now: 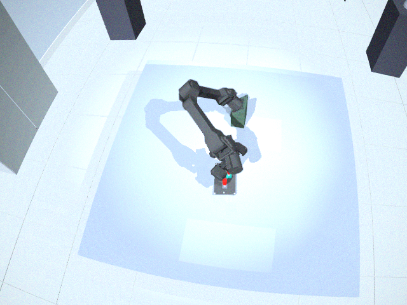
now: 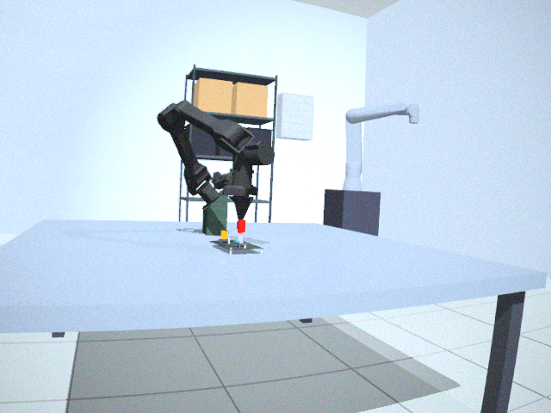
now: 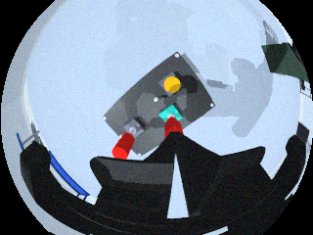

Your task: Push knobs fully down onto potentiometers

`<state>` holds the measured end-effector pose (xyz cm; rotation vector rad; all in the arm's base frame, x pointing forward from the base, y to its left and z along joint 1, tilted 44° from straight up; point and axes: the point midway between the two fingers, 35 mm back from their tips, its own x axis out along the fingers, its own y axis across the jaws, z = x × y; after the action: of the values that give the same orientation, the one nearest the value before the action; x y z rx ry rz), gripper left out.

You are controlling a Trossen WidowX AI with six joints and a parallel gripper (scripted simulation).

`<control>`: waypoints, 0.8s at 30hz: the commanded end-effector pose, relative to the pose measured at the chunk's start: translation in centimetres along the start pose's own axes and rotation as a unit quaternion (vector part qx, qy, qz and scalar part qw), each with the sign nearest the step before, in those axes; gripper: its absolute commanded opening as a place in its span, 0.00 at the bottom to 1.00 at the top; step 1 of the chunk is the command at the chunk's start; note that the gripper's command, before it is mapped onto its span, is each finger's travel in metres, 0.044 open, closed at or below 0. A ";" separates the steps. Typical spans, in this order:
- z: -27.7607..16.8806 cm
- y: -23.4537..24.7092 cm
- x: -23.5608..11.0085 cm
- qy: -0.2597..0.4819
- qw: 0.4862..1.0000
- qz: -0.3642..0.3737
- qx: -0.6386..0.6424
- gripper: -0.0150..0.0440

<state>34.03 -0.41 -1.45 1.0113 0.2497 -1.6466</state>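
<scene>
I see claw [image 2: 240, 218] pinched fully closed, gripping nothing, tip on red knob [image 2: 240, 225] directly beneath; yellow knob [image 2: 224, 234] just beside, on circuit board [image 2: 249, 249] below.

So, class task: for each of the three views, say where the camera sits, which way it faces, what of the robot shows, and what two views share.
Top: high overhead, facing down on the table; the whole arm shows, bent over the circuit board.
Exterior: low, beside the table, facing across it toward shelving; the arm shows side-on, the shut gripper pointing down at the red knob.
Wrist: on the arm, facing down past the fingers.
Shared: exterior and wrist both show the yellow knob.
</scene>
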 end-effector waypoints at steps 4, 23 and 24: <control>0.1 0.1 0.8 -0.002 1.000 -0.003 0.005 0.25; 0.1 0.1 1.6 -0.002 1.000 -0.003 0.005 0.25; 0.1 0.1 1.6 -0.002 1.000 -0.003 0.005 0.25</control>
<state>34.00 -0.76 -1.82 1.0115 0.2530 -1.6395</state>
